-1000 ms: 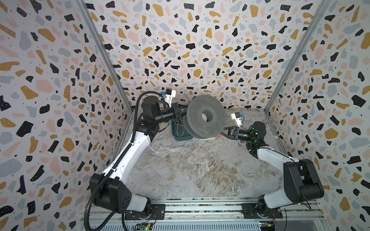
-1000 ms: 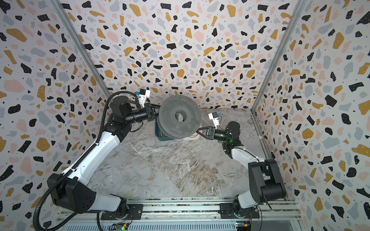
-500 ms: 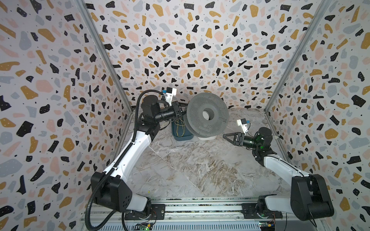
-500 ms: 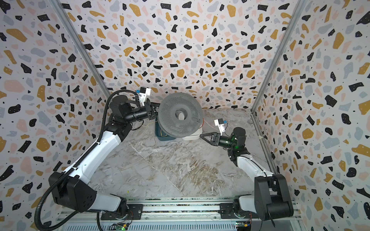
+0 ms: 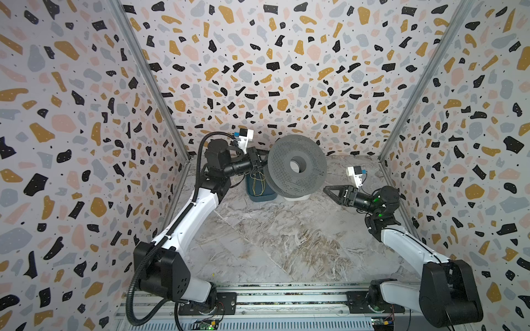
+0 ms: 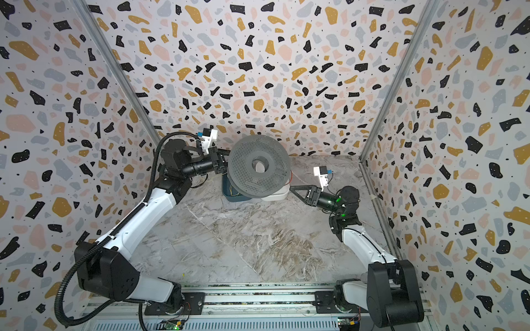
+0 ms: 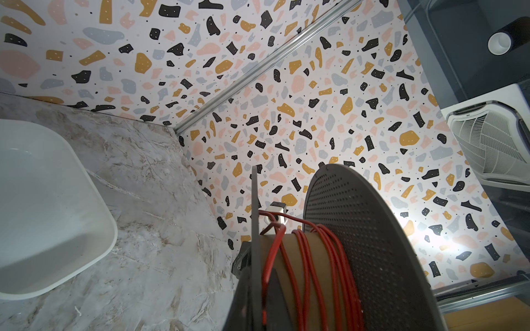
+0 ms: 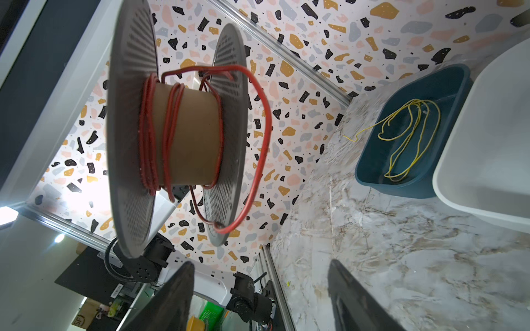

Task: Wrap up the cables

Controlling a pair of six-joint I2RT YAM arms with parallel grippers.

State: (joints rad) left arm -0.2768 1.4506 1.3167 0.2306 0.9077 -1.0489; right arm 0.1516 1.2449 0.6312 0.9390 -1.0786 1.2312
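Marble table (image 5: 272,243), far centre: left gripper (image 5: 259,160) clamping spool (image 5: 309,183) aloft; cable (image 8: 149,134) lying wound on it, probably light and floppy, one loop hanging loose, so pinch there; right gripper (image 5: 327,190) waiting at right, spread, empty.

Bright, even light; glare on the wall (image 7: 430,232); wrist views' edges warp.

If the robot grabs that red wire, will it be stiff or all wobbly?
Probably wobbly: the red cable is thin and curves easily round the cardboard core. It is likely a bit springy too, since one loop bulges out beyond the spool instead of lying tight. It looks light, so a gentle tug might pull some turns loose.
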